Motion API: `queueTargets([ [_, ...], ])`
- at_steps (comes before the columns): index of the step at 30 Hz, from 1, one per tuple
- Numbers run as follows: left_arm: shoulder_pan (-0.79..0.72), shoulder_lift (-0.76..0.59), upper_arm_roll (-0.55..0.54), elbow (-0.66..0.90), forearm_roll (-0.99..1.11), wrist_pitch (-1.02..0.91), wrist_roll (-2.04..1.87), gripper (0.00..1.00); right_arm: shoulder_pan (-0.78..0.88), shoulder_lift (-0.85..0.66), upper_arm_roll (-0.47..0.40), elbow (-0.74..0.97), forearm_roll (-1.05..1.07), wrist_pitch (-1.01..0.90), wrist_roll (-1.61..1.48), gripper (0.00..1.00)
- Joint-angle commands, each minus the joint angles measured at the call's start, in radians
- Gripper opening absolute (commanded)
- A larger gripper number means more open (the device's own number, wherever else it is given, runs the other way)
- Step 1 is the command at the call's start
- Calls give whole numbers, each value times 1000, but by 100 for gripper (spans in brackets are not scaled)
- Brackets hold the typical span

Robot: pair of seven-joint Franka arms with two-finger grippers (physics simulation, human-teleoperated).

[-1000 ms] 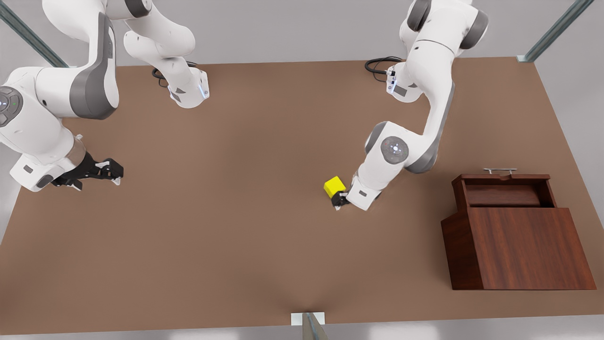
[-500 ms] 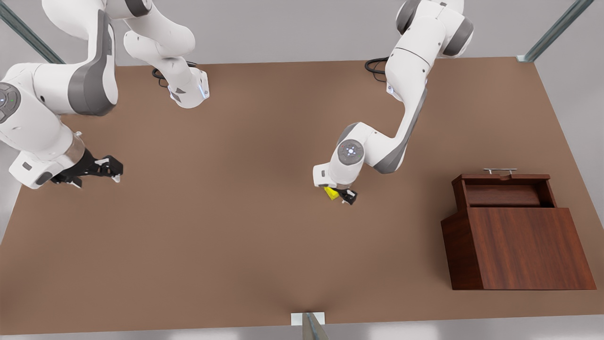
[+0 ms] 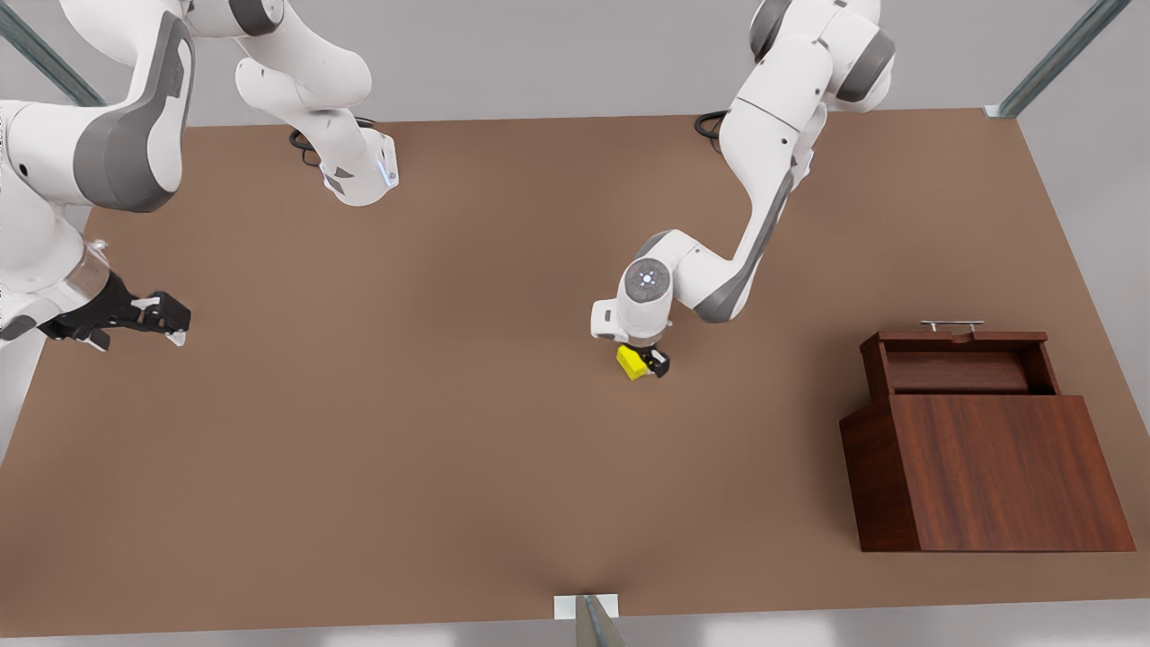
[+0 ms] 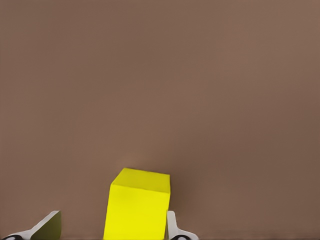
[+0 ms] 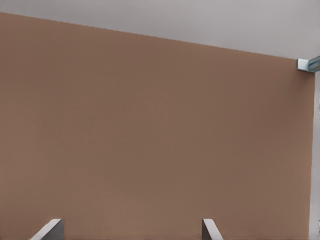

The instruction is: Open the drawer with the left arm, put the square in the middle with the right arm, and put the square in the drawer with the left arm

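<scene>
Yellow and plain-faced, the square (image 3: 632, 361) is being seen near the middle of the tabletop (image 3: 467, 431), well apart from the wooden box (image 3: 988, 476) at the front view's right. It is being straddled by the left claw (image 3: 649, 362), which is pointing down from the arm reaching out from the far edge. In the left wrist view the square (image 4: 138, 205) is lying between the two fingertips (image 4: 172, 226): one is sitting just beside a face of the cube, while the other is standing off with a gap, so the left claw (image 4: 112, 227) is being shown released around the cube and not clamped on it. Whether the near fingertip is touching the face cannot be told.

The drawer (image 3: 959, 364) is being shown pulled out of the far side of the box, its thin silver handle (image 3: 950, 324) facing the far edge and its tray open to the top.

The right claw (image 3: 162, 322) is being held at the front view's left edge, well apart from the square, over bare tabletop. In the right wrist view its fingertips (image 5: 49, 229) are being shown spread wide with nothing between them, and the right arm is waiting there.
</scene>
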Motion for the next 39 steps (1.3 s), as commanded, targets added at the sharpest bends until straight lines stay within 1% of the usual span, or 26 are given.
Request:
queueTargets([
  [1, 0, 0, 0, 1, 21, 0, 0, 100, 0, -2, 0, 0, 0, 0, 0, 100],
  [5, -2, 4, 0, -37, 21, 52, 0, 100, 17, -8, 9, 22, 3, -2, 0, 100],
  [7, -2, 5, 0, -36, 21, 55, 0, 100, 20, 5, 11, 11, 45, -54, -3, 100],
  [8, -2, 8, 0, -36, 28, 58, 2, 100, 19, -34, 9, 26, 29, -95, -1, 100],
  [10, -2, 19, 0, -36, 42, 63, 0, 100, 5, -49, -6, 51, 45, -115, -3, 100],
  [11, -3, 27, 0, -36, 42, 69, 0, 100, 14, -46, 9, 51, 34, -118, -1, 100],
  [12, -3, 28, 0, -36, 42, 69, 0, 100, 2, -20, -2, 51, 58, -113, -6, 100],
  [14, -5, 37, 0, -36, 42, 71, 0, 100, -23, -18, -32, 68, 91, -106, -4, 100],
  [16, -5, 42, 0, -37, 42, 69, -2, 100, -23, 15, -28, 68, 100, -23, -11, 100],
  [19, -18, 54, 0, -39, 42, 71, -9, 100, 26, 20, -20, 63, 88, -26, -11, 100],
  [23, -17, 65, 0, -39, 44, 71, -9, 100, 20, 25, -22, 62, 100, -23, -9, 100],
  [28, -17, 66, 2, -93, 42, 118, -14, 100, 23, 32, -23, 63, 104, -20, -8, 100],
  [31, -18, 74, 3, -94, 42, 129, -14, 100, 23, 34, -23, 63, 104, -20, -9, 100],
  [32, -18, 76, 3, -94, 42, 135, -14, 97, 25, 34, -22, 63, 104, -20, -9, 100],
  [33, -17, 76, 5, -94, 42, 135, -14, 82, 25, 34, -23, 63, 104, -20, -8, 100],
  [36, -17, 76, 5, -94, 42, 135, -14, 74, 25, 34, -23, 63, 101, -20, -11, 100],
  [38, -17, 76, 5, -94, 42, 135, -14, 70, 25, 35, -23, 63, 98, -20, -11, 100],
  [39, -17, 76, 5, -94, 42, 135, -14, 70, 22, 35, -23, 63, 104, -20, -8, 100],
])
